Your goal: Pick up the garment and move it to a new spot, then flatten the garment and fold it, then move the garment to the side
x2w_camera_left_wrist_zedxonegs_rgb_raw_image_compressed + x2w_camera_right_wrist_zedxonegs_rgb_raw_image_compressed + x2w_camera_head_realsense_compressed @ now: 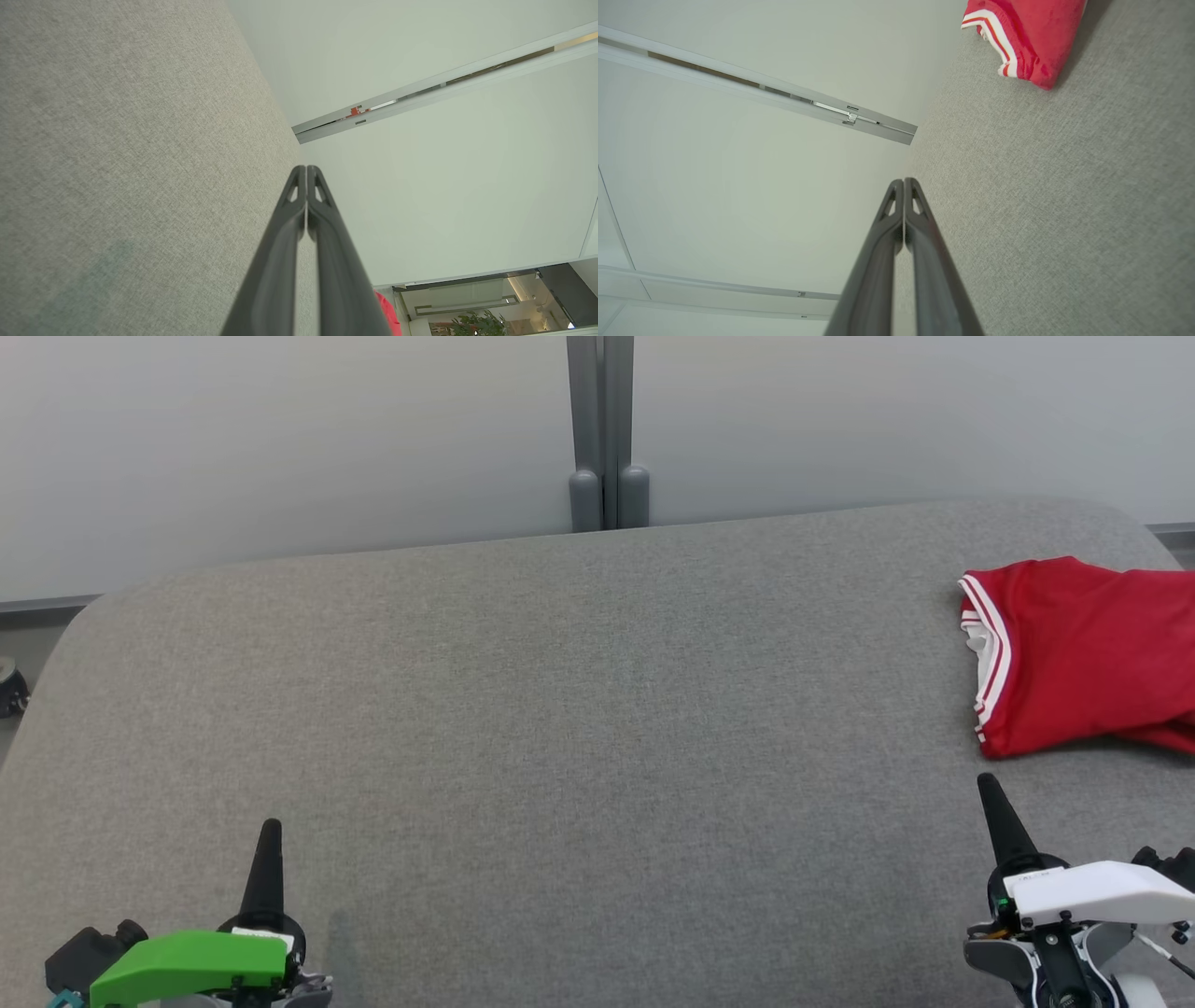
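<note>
The garment [1083,653] is red with white-and-red striped trim and lies folded at the far right of the grey fabric surface [560,728], running off the head view's right edge. My right gripper [988,784] is shut and empty, just below the garment's near left corner and apart from it. In the right wrist view the garment [1031,37] lies at the top, ahead of the shut right gripper [903,181]. At the lower left my left gripper [271,826] is shut and empty; the left wrist view has its tips [306,168] pressed together, with a sliver of the garment [390,312] behind them.
A pale wall with a grey vertical post [602,429] stands behind the fabric surface's far edge. The surface rounds off at its far left corner [84,616], where a strip of floor and a small dark object [9,691] show.
</note>
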### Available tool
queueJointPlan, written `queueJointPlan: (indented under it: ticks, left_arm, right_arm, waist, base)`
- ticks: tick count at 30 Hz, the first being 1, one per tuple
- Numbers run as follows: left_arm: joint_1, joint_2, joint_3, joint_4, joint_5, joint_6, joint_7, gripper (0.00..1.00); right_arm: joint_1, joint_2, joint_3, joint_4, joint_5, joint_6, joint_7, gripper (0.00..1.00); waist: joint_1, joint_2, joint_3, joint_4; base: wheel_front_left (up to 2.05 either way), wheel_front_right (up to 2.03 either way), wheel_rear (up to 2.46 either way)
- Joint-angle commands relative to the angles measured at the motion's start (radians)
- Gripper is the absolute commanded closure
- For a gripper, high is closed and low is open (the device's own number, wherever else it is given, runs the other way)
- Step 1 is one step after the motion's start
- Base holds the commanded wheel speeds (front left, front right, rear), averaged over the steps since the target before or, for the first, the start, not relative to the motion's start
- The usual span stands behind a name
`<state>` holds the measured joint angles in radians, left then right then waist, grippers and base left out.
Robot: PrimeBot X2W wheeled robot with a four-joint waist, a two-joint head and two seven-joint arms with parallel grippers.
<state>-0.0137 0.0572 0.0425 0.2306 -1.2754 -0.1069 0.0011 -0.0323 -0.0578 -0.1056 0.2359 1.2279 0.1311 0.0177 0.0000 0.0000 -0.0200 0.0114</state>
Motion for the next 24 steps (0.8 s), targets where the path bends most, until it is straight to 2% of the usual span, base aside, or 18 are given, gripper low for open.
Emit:
queueJointPlan:
  ticks: [1, 24]
  left_arm:
    - [-0.029, 0.01, 0.01, -0.003, -0.034, -0.009, 0.01, 1.0]
    - [-0.071, 0.008, 0.038, 0.007, -0.212, -0.019, 0.062, 1.0]
  right_arm:
    - [-0.025, -0.002, -0.002, -0.003, 0.036, 0.0, 0.01, 1.0]
    - [-0.058, 0.003, -0.006, 0.004, 0.231, 0.0, 0.06, 1.0]
  waist:
    - [0.0, 0.0, 0.001, -0.001]
    - [0.0, 0.0, 0.012, -0.006]
  base:
    - [0.0, 0.0, 0.0]
    - [0.0, 0.0, 0.0]
